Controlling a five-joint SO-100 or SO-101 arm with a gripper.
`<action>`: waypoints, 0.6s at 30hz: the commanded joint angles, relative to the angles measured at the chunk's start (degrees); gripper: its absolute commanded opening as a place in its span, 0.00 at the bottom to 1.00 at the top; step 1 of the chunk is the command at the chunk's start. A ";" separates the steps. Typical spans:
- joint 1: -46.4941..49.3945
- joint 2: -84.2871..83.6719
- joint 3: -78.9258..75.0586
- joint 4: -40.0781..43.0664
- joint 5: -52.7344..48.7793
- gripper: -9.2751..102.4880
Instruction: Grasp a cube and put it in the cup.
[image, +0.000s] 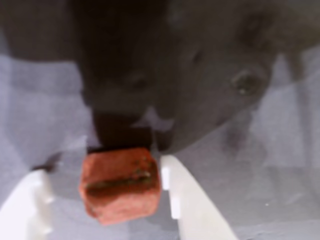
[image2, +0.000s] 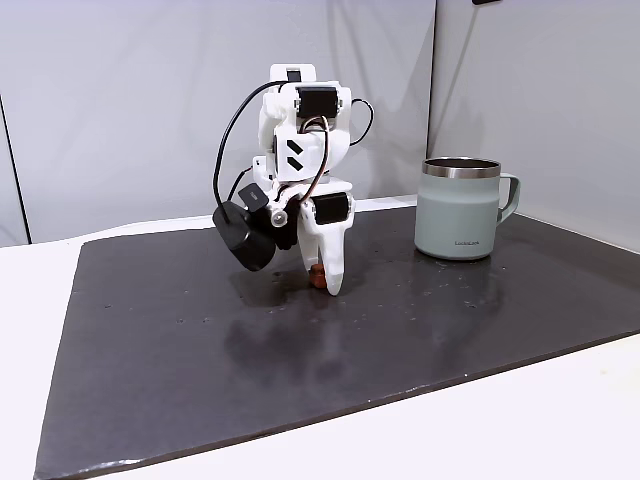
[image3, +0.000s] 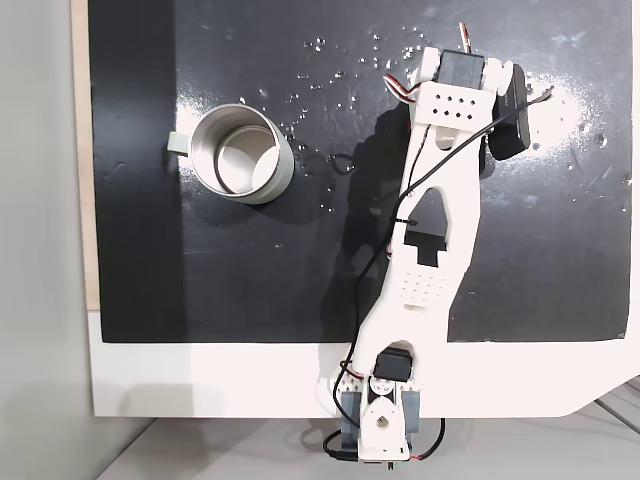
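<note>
The gripper (image: 107, 197) is partly open, its white fingers (image: 192, 200) flanking the cube (image: 120, 184) on the dark mat (image2: 300, 350); contact cannot be confirmed. The cup (image3: 243, 155) stands upright, well apart from the fingers, interior empty.

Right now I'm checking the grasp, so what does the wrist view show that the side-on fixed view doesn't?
The wrist view shows the cube's dark notch and the gap between it and the left white finger; the gripper is open around it. The side-on fixed view shows the cup standing upright to the right of the arm, apart from it, and the whole dark mat. Both show the cube on the mat between the fingers.
</note>
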 joint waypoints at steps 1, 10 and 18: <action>-0.44 0.44 -2.55 0.62 0.00 0.21; 0.09 0.26 -2.64 1.14 0.00 0.11; 0.18 0.53 -13.89 9.67 2.37 0.11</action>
